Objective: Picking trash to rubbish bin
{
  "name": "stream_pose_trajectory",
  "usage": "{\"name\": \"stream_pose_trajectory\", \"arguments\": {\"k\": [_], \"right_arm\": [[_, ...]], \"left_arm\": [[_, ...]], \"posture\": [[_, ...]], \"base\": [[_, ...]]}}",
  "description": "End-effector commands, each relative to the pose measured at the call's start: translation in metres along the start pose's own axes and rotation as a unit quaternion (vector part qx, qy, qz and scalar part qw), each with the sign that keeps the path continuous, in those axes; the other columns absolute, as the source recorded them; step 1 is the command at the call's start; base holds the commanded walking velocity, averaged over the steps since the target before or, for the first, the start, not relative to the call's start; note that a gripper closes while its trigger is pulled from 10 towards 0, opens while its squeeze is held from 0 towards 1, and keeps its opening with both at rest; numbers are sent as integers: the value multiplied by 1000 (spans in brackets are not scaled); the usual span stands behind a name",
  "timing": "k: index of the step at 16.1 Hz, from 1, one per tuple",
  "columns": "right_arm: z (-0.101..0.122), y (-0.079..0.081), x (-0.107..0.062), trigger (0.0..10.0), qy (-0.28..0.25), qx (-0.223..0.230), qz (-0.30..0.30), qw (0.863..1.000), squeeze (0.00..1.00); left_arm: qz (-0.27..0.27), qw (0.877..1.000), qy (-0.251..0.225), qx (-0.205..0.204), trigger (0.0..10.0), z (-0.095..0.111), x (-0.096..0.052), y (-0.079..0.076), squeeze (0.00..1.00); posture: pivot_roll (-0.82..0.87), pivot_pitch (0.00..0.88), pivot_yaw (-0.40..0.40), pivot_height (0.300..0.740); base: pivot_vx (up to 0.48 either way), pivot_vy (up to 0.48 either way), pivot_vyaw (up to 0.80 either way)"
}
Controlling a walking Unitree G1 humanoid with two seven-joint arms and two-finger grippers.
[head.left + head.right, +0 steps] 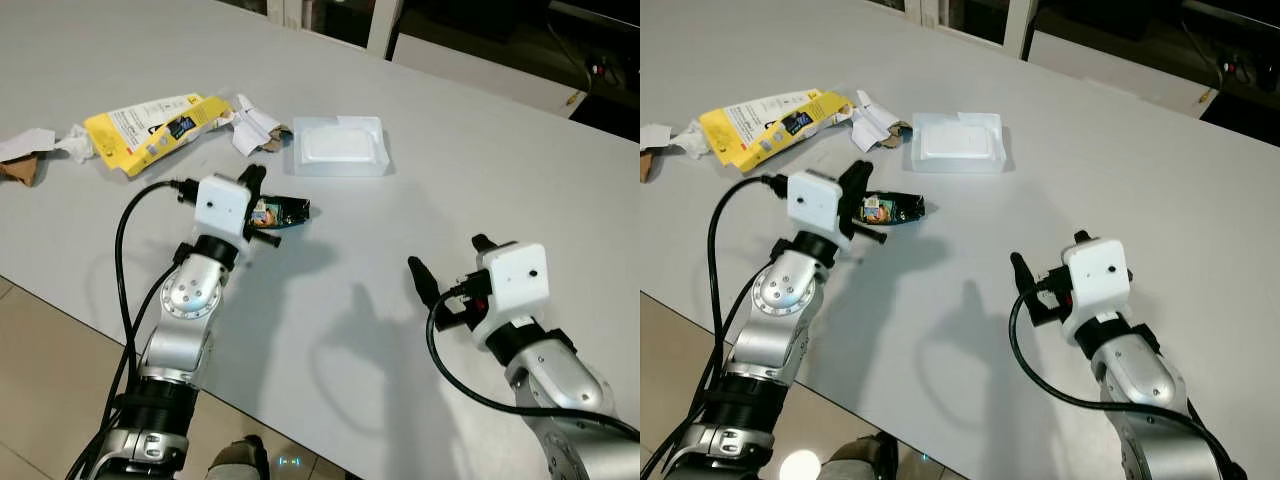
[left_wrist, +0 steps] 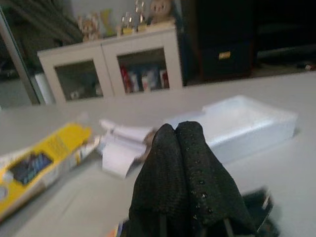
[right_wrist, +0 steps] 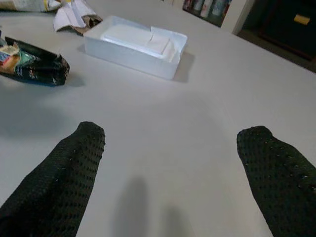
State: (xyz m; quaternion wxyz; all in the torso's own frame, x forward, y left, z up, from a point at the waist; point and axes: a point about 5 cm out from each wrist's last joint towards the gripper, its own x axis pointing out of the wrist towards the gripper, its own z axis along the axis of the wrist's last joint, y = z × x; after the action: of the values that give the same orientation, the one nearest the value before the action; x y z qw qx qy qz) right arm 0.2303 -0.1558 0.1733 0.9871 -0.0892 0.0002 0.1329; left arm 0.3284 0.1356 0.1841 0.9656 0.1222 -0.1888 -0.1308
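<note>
With nothing between its closed black fingers (image 2: pixel 178 163), the left gripper (image 1: pixel 262 200) hovers above a dark snack wrapper on the grey table (image 1: pixel 480 170), its shadow falling beneath. Over to the robot's right, the right gripper (image 1: pixel 447 270) hovers low over bare tabletop with its two fingers (image 3: pixel 66 173) spread wide apart and nothing between them. Just beyond the wrapper lies a shallow white tray (image 1: pixel 339 146). Left of the tray sits a crumpled white paper scrap (image 1: pixel 250 125), touching a flattened yellow carton (image 1: pixel 155 130). Further left are more torn white and brown paper bits (image 1: pixel 30 150) near the table's edge. Tiled floor (image 1: pixel 40 400) shows beneath the left arm.
</note>
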Motion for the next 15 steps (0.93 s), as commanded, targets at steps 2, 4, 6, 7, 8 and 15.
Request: {"name": "stream_pose_trajectory", "arguments": {"k": [2, 4, 6, 7, 8, 15], "right_arm": [[-2, -5, 0, 10000, -1, -5, -6, 1000, 0], [-2, -5, 1, 10000, -3, -5, -8, 1000, 0], [-3, -5, 1, 10000, -2, -5, -10, 1000, 0], [-4, -5, 1, 10000, -2, -5, -11, 1000, 0], [-4, -5, 1, 10000, -2, -5, -11, 1000, 0], [-6, -6, -1, 10000, 0, -3, -13, 1000, 0]], "left_arm": [[-39, 999, 9, 28, 0, 2, 5, -11, 0], [-40, 998, 31, 37, 10000, -3, 17, -2, 263], [-46, 997, 32, 48, 10000, 4, 33, 9, 1000], [-46, 997, 34, 48, 10000, 8, 42, 16, 1000], [-44, 997, 36, 47, 10000, 13, 50, 22, 1000], [-114, 989, 96, 13, 10000, 13, 74, 39, 1000]], "posture": [[121, 165, -65, 740], [122, 161, -63, 740], [125, 160, -59, 740], [123, 159, -56, 740], [124, 158, -54, 740], [121, 162, -49, 740]], "base": [[0, 0, 0], [0, 0, 0], [0, 0, 0], [0, 0, 0], [0, 0, 0], [0, 0, 0]]}}
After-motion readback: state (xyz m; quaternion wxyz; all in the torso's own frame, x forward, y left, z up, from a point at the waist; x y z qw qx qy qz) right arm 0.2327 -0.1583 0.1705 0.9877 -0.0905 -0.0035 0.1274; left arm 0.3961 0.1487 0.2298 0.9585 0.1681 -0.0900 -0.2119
